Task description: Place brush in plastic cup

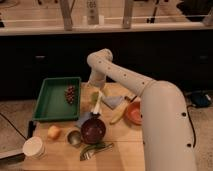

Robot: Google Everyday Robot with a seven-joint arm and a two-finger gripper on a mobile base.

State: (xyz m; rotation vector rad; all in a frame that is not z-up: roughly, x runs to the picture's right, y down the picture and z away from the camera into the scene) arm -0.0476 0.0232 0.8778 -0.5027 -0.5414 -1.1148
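Tray [50, 107] sat at the desk's [122, 155] back-left corner, grapes [70, 93] in it. Gripper [95, 93] hung over mid-desk, just right of the tray, brush [97, 104] directly under it. Plastic cup [83, 120] touched the bowl's [93, 131] left side. Fork [95, 149] lay before the bowl, near the front edge.
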